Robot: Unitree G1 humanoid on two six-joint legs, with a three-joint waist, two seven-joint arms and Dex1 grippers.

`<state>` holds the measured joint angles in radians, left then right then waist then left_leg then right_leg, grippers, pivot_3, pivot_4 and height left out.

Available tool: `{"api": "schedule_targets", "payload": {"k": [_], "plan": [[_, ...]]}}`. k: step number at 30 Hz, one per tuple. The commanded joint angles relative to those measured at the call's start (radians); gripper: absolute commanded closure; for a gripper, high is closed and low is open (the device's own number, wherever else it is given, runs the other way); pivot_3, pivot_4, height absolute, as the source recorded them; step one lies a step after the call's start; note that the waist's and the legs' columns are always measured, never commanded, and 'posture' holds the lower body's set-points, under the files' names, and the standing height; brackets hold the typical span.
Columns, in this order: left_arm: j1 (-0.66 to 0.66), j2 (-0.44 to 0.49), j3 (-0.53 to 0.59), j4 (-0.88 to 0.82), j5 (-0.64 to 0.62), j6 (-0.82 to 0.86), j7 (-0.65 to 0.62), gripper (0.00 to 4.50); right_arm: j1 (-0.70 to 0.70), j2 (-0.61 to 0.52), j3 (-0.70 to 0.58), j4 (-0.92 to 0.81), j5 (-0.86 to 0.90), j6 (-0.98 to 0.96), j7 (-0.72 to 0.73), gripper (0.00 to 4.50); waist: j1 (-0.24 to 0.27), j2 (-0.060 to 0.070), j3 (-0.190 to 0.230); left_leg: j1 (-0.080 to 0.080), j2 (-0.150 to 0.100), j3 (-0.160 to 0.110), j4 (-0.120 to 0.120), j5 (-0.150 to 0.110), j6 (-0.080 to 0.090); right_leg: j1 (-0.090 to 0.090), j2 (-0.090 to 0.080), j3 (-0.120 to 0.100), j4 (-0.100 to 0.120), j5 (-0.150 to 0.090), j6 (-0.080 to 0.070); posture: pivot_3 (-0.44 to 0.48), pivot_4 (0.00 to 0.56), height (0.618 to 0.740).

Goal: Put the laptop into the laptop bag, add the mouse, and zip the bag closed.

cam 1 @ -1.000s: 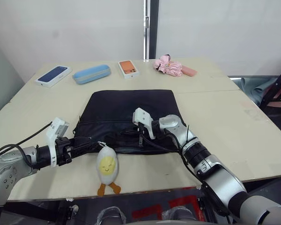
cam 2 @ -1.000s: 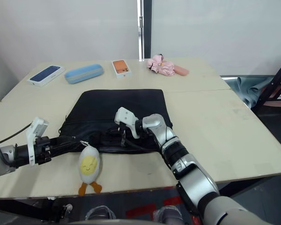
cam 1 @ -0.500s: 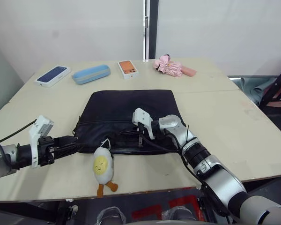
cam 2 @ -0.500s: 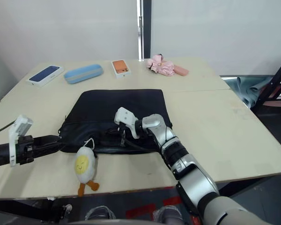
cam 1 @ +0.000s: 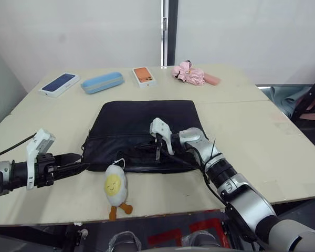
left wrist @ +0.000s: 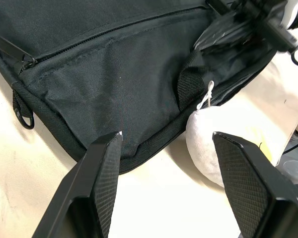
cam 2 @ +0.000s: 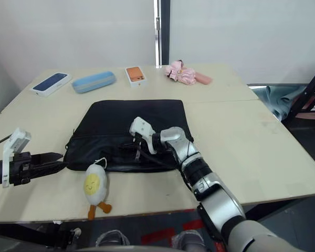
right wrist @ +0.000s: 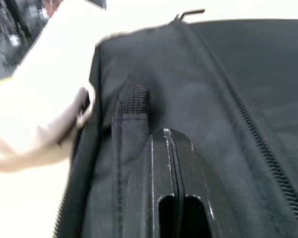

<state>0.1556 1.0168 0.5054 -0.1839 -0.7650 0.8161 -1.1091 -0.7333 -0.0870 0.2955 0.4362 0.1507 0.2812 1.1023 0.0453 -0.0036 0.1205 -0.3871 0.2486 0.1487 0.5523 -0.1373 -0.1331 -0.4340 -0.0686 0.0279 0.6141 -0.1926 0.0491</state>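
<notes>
The black laptop bag (cam 1: 144,118) lies flat in the middle of the table, with its plush charm (cam 1: 115,188) resting on the table in front of it. My left gripper (cam 1: 79,166) is open, just off the bag's front left corner, and holds nothing. In the left wrist view its fingers (left wrist: 107,168) stand wide apart, facing the bag's edge and the charm (left wrist: 208,148). My right gripper (cam 1: 140,148) is shut and lies on the bag's front part beside a fabric handle (right wrist: 131,99). The laptop and the mouse are out of view.
Along the table's far edge lie a dark-blue phone box (cam 1: 59,84), a light-blue oval case (cam 1: 102,82), an orange phone box (cam 1: 144,76) and a pink bundle (cam 1: 190,74). The charm lies close to the table's front edge (cam 1: 163,210).
My left gripper has drawn back to the left, away from the bag's front edge. The charm has shifted slightly left. The right wrist has lifted a little.
</notes>
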Motion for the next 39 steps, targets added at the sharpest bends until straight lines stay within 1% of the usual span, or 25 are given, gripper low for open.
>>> {"api": "schedule_targets", "payload": {"k": [1,2,5,6,7,8,10,11,13,14,16,19,21,23,26,27,30,33,36,39], "plan": [[-0.007,0.032,0.064,0.015,0.008,-0.017,-0.025,1.39,-0.013,-0.043,-0.084,-0.227,0.124,0.168,0.001,4.25,0.004,0.0,0.003,-0.002,0.0,0.0,0.0,0.0,0.0,-0.001,0.0,0.0,0.0,0.0,0.0,0.0,0.15,0.74],[-0.005,0.036,0.072,0.019,0.007,-0.018,-0.031,1.36,-0.015,-0.072,-0.099,-0.297,0.156,0.222,0.005,3.96,0.006,0.0,0.003,-0.002,0.0,0.0,0.0,0.0,0.0,-0.001,0.0,0.0,-0.001,0.0,0.0,0.0,0.15,0.74],[-0.01,0.041,0.101,0.026,0.0,-0.023,-0.051,0.53,-0.022,-0.204,-0.155,-0.477,0.247,0.355,0.041,3.01,0.013,0.0,0.004,-0.004,0.0,0.0,0.0,0.001,-0.001,-0.001,0.001,-0.001,-0.003,-0.001,-0.001,0.0,0.15,0.74],[-0.012,0.045,0.108,0.03,0.0,-0.024,-0.057,0.19,-0.023,-0.251,-0.173,-0.509,0.265,0.379,0.051,2.67,0.016,0.0,0.004,-0.004,0.0,0.0,0.0,0.001,-0.001,-0.001,0.001,-0.001,-0.004,-0.001,0.0,0.0,0.15,0.74],[-0.016,0.049,0.115,0.036,0.004,-0.028,-0.062,0.0,-0.02,-0.3,-0.186,-0.53,0.272,0.389,0.063,2.3,0.02,0.0,0.004,-0.004,0.0,-0.001,-0.001,0.0,-0.001,-0.001,0.001,-0.002,-0.004,-0.001,-0.001,0.0,0.15,0.74],[-0.025,0.053,0.121,0.047,0.01,-0.034,-0.062,0.0,-0.016,-0.348,-0.199,-0.541,0.276,0.392,0.073,1.98,0.022,-0.001,0.004,-0.004,0.0,-0.001,-0.001,0.0,-0.001,-0.001,0.001,-0.002,-0.005,-0.001,0.0,0.0,0.15,0.74],[-0.041,0.079,0.153,0.091,0.033,-0.06,-0.075,0.0,0.017,-0.516,-0.242,-0.542,0.262,0.378,0.131,1.2,0.027,-0.002,0.006,-0.003,0.0,-0.001,-0.001,0.0,-0.002,-0.001,0.001,-0.002,-0.004,-0.001,0.0,0.0,0.15,0.74],[-0.042,0.09,0.169,0.111,0.047,-0.076,-0.085,0.0,0.035,-0.593,-0.258,-0.534,0.257,0.368,0.162,0.92,0.032,-0.003,0.007,-0.003,0.0,-0.001,-0.001,0.0,-0.002,-0.001,0.001,-0.002,-0.003,-0.001,0.0,0.0,0.15,0.74],[-0.039,0.103,0.193,0.147,0.07,-0.101,-0.097,0.0,0.056,-0.704,-0.289,-0.505,0.255,0.348,0.193,0.2,0.038,-0.003,0.008,-0.003,0.0,-0.001,0.0,0.0,-0.002,0.0,0.0,-0.001,-0.003,-0.001,0.0,0.0,0.15,0.74],[-0.033,0.109,0.208,0.17,0.087,-0.121,-0.104,0.0,0.067,-0.764,-0.315,-0.481,0.253,0.34,0.204,0.02,0.038,-0.003,0.008,-0.003,0.0,0.0,0.0,0.0,-0.002,0.0,0.0,-0.001,-0.003,-0.001,0.0,0.0,0.15,0.74],[-0.023,0.119,0.221,0.205,0.119,-0.156,-0.119,0.0,0.09,-0.86,-0.355,-0.45,0.256,0.334,0.23,0.02,0.037,-0.003,0.009,-0.002,0.0,0.0,0.0,0.0,-0.001,-0.001,0.0,0.0,-0.003,-0.001,0.0,0.0,0.15,0.74],[-0.034,0.127,0.219,0.235,0.139,-0.18,-0.136,0.0,0.113,-0.929,-0.377,-0.43,0.266,0.328,0.247,0.02,0.031,-0.003,0.009,-0.001,0.0,0.0,0.0,0.0,-0.001,0.0,0.001,0.0,-0.002,-0.001,0.0,0.0,0.15,0.74],[-0.068,0.143,0.205,0.266,0.15,-0.195,-0.146,0.0,0.132,-0.979,-0.398,-0.401,0.263,0.314,0.268,0.02,0.033,-0.005,0.01,-0.001,0.001,0.0,0.002,0.001,-0.001,0.0,0.001,0.0,0.0,-0.001,0.0,0.0,0.15,0.74],[-0.107,0.153,0.183,0.288,0.158,-0.209,-0.149,0.0,0.146,-1.005,-0.401,-0.39,0.252,0.29,0.274,0.02,0.038,-0.005,0.01,-0.002,0.001,0.0,0.004,0.001,-0.001,0.0,0.001,0.0,0.001,-0.001,0.0,0.0,0.15,0.74],[-0.163,0.154,0.136,0.301,0.169,-0.226,-0.149,0.0,0.152,-1.006,-0.388,-0.413,0.266,0.296,0.273,0.02,0.044,-0.005,0.01,-0.002,0.001,0.0,0.008,0.0,0.0,0.0,0.0,0.001,0.003,-0.001,0.0,0.0,0.15,0.74],[-0.175,0.152,0.122,0.297,0.167,-0.227,-0.152,0.0,0.15,-0.997,-0.386,-0.425,0.277,0.304,0.269,0.02,0.044,-0.005,0.01,-0.002,0.001,0.0,0.009,0.0,0.0,0.0,0.0,0.001,0.004,-0.001,0.0,0.0,0.15,0.74],[-0.276,0.126,0.025,0.261,0.151,-0.223,-0.142,0.0,0.143,-0.938,-0.353,-0.532,0.33,0.352,0.249,0.02,0.047,-0.006,0.01,-0.001,0.001,0.0,0.01,0.0,0.001,0.0,0.0,0.001,0.008,-0.001,0.0,0.0,0.15,0.74],[-0.448,0.071,-0.12,0.272,0.17,-0.241,-0.135,0.0,0.123,-0.853,-0.313,-0.658,0.395,0.415,0.21,0.02,0.052,-0.005,0.01,0.0,0.001,-0.001,0.012,0.0,0.001,0.0,0.0,0.001,0.012,-0.001,0.0,0.0,0.15,0.74],[-0.605,-0.002,-0.265,0.333,0.236,-0.306,-0.156,0.0,0.094,-0.762,-0.251,-0.737,0.427,0.451,0.173,0.02,0.055,-0.004,0.011,0.0,0.001,-0.001,0.017,0.001,0.001,0.0,-0.001,0.002,0.017,-0.001,-0.001,0.0,0.15,0.74],[-0.749,-0.108,-0.417,0.399,0.303,-0.376,-0.21,0.79,0.051,-0.667,-0.152,-0.753,0.406,0.432,0.16,0.0,0.055,-0.004,0.011,-0.002,0.0,-0.003,0.022,0.001,0.001,0.0,-0.001,0.002,0.019,-0.001,-0.001,0.0,0.15,0.74]]}}
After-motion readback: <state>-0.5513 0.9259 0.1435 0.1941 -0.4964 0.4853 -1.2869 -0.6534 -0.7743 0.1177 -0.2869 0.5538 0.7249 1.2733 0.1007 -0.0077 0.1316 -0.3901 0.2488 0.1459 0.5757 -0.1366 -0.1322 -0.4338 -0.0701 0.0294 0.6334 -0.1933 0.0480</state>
